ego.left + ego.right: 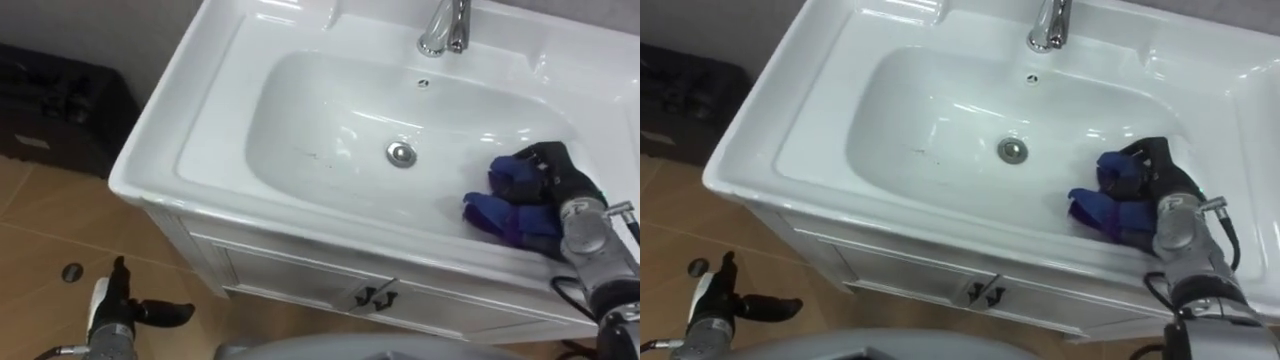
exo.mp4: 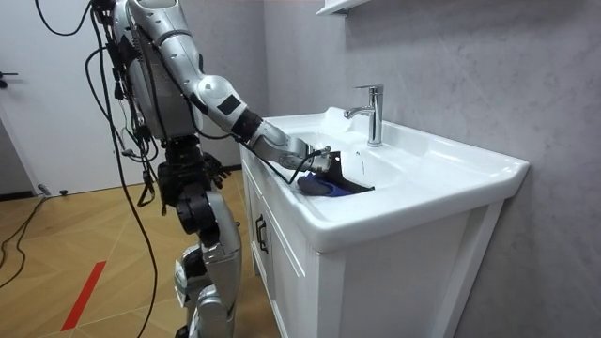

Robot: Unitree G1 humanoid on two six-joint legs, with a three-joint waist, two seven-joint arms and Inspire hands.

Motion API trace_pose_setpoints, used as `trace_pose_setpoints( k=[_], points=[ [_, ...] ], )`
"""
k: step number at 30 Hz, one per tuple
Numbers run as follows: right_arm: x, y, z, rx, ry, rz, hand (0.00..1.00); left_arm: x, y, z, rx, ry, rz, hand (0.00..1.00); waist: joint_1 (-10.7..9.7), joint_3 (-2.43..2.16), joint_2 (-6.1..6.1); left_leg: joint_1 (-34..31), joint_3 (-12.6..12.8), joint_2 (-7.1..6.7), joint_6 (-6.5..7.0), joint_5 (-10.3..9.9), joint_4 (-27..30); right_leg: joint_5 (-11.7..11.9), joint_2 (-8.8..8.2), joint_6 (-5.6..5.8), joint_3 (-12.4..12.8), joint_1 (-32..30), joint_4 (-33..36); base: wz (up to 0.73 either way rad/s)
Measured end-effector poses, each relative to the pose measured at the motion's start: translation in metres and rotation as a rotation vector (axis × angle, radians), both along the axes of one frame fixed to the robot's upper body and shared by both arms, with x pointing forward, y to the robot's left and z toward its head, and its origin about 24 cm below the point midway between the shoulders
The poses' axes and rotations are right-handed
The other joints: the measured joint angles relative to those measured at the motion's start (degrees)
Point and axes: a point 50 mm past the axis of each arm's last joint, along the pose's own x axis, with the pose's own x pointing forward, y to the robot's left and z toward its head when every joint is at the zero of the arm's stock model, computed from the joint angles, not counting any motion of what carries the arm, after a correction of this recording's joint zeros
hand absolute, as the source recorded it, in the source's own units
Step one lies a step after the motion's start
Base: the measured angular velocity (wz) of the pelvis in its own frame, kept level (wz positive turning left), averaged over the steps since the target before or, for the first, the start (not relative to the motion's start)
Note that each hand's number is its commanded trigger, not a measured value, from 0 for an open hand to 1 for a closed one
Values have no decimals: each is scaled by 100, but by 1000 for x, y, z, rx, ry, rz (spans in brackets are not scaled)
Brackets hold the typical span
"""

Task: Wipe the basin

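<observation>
I see the right hand point(image 1: 556, 176) curled round a blue cloth point(image 1: 498, 206) at the basin's point(image 1: 300, 110) front right edge, left hand point(image 1: 118, 300) hanging relaxed.

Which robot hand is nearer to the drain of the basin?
Right. The right robot hand, on a blue cloth, is inside the basin beside the drain; the left robot hand hangs low outside, by the cabinet.

A white basin point(image 1: 215, 110) tops a white cabinet point(image 1: 300, 275), which stands on a brown floor point(image 1: 40, 220). A chrome tap point(image 1: 445, 25) rises from the basin's back rim, and a drain point(image 1: 401, 153) sits mid-bowl. A blue cloth point(image 1: 490, 210) lies on the bowl's right slope, near the front rim. A black case point(image 1: 60, 110) lies on the floor, left of the cabinet.
</observation>
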Motion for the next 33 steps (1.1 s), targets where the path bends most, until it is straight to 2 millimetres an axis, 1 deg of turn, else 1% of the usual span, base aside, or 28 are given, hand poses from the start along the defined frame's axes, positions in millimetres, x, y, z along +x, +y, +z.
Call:
trace_pose_setpoints(
  k=[1,2,3,4,6,7,8,9,10,11,12,13,14,16,17,21,23,26,29,33],
  points=[
    [2,1,5,-28,-26,23,100,-1,-1,0,-5,-2,1,0,-33,0,2,5,73,3,0,0,-53,-2,18,9,83,-43,-1,-19],
    [4,2,10,-55,-50,48,100,-3,-2,-1,-8,3,1,0,-119,2,1,4,112,8,0,0,-68,4,28,16,109,-49,0,-20],
    [5,3,13,-74,-64,59,100,-3,-2,-1,-11,6,0,0,-153,2,0,9,151,13,0,0,-67,4,32,16,127,-49,2,-21],
    [7,3,20,-105,-102,65,100,-6,-3,-2,-17,11,0,0,-219,3,-3,27,223,21,0,0,-68,4,47,16,205,-48,9,-26],
    [10,1,37,-166,-194,62,100,-6,-4,-2,-23,8,-2,0,-371,20,-32,41,374,50,-2,-1,-75,15,82,1,317,-95,25,-31],
    [11,1,41,-177,-214,58,100,-5,-4,-2,-25,5,-5,0,-400,24,-42,41,398,59,-4,-2,-82,19,93,-5,354,-127,51,-31],
    [13,1,49,-201,-249,54,100,-3,-4,-2,-27,-2,-10,0,-446,67,-60,65,459,81,-19,-11,-94,27,116,-18,407,-156,98,-32],
    [13,-1,55,-226,-276,45,100,-6,-3,-3,-25,6,9,0,-480,84,-51,84,502,104,-38,-22,-155,41,152,-41,452,-172,94,-32],
    [12,-3,59,-239,-291,35,100,-8,-2,-3,-25,10,17,0,-489,88,-50,89,530,113,-45,-28,-168,48,175,-52,508,-187,95,-34],
    [11,-6,67,-265,-327,15,100,-11,0,-3,-23,15,27,0,-498,90,-41,80,589,126,-59,-40,-166,61,201,-71,574,-235,112,-28],
    [12,-6,72,-275,-349,7,100,-12,0,-4,-23,17,30,0,-511,94,-35,76,622,132,-62,-42,-166,68,207,-81,583,-255,115,-30],
    [14,-8,81,-293,-392,-8,100,-13,0,-4,-22,19,37,0,-564,98,-23,46,672,142,-64,-43,-163,83,215,-97,601,-314,126,-26],
    [15,-9,91,-317,-440,-14,100,-13,1,-4,-20,20,41,0,-585,99,-14,11,732,147,-65,-42,-148,90,229,-107,675,-411,181,-27],
    [17,-7,104,-367,-502,-4,100,-15,1,-4,-22,21,54,0,-568,102,7,-17,857,155,-70,-40,-149,94,268,-115,847,-535,251,-33],
    [17,-5,111,-388,-536,5,100,-17,2,-4,-23,21,67,0,-581,105,14,-26,905,160,-76,-43,-151,94,281,-115,887,-586,291,-29],
    [16,-2,123,-420,-589,3,100,-22,2,-5,-28,30,88,0,-603,106,3,0,985,180,-96,-55,-164,97,314,-120,950,-591,292,-12],
    [17,2,136,-434,-641,7,100,-25,-2,-8,-50,31,111,0,-625,108,-5,6,1001,182,-99,-57,-173,97,330,-120,994,-592,288,-4],
    [18,7,150,-431,-706,15,100,-26,-2,-8,-47,28,128,0,-628,96,-30,14,1003,192,-105,-60,-173,98,344,-121,1002,-570,277,0],
    [18,10,157,-422,-742,18,100,-27,-2,-8,-44,30,129,0,-627,93,-36,20,1004,195,-110,-63,-180,98,347,-122,1000,-545,264,0],
    [18,11,161,-399,-767,12,100,-27,-2,-8,-42,30,130,0,-632,93,-34,19,1004,199,-110,-63,-182,110,356,-137,999,-515,201,0]
  ],
)
